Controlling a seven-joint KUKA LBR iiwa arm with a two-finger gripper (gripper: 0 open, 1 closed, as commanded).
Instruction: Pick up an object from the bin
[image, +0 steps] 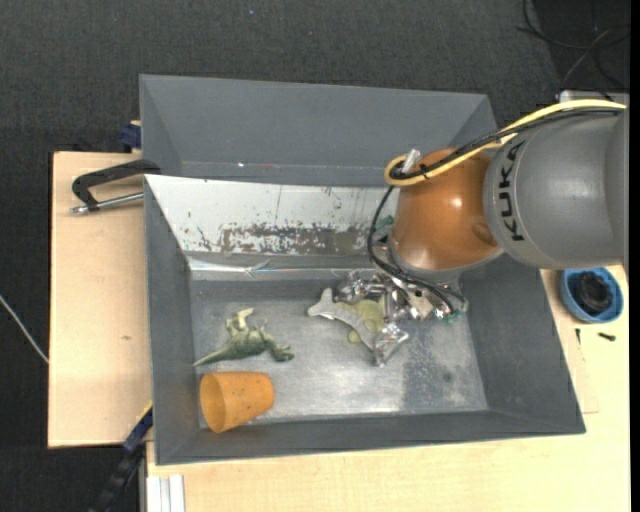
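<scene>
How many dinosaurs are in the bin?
1. The green dinosaur lies at the left of the bin, just behind the orange cup. More could hide under the gripper.

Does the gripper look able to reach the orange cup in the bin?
Probably yes. The orange cup lies on its side apart from the green dinosaur, and bare bin floor separates it from the gripper.

Inside the grey metal bin (320, 385), on its scuffed floor: near the front left corner, an orange cup (236, 399) tipped on its side; just behind it, a green toy dinosaur (245, 343); toward the middle, a pale yellowish thing (362, 322), partly hidden.
</scene>
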